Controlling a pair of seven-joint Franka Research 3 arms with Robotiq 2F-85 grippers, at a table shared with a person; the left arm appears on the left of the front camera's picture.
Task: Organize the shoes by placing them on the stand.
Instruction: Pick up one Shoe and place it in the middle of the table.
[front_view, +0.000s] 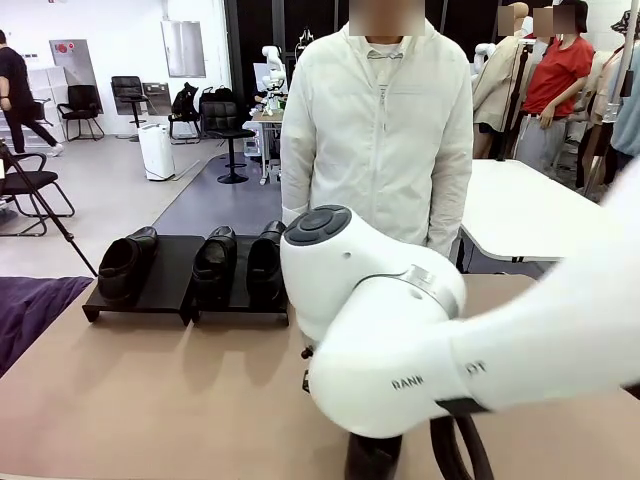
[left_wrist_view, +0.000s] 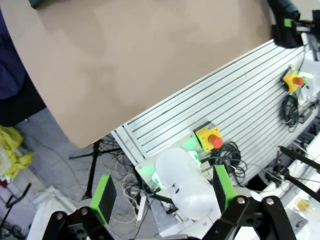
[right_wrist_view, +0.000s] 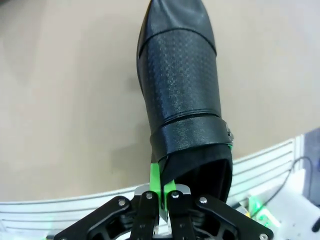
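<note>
The right tool (right_wrist_view: 161, 197) has its green pads pressed together on the collar edge of the fourth shoe (right_wrist_view: 180, 100), which hangs straight ahead of it, toe pointing away, above the bare tabletop (right_wrist_view: 65, 100). The left tool (left_wrist_view: 165, 197) is spread wide and carries nothing; beyond its fingers lie the tabletop's near edge and cables. Farther off, three shoes (front_view: 215, 265) already sit on the stand (front_view: 170, 275), with one space beside the leftmost shoe unfilled. By my reading the task is three quarters done. The right wrist view shows the pinch; the front view shows the stand, while the right arm (front_view: 400, 330) hides the grip
</note>
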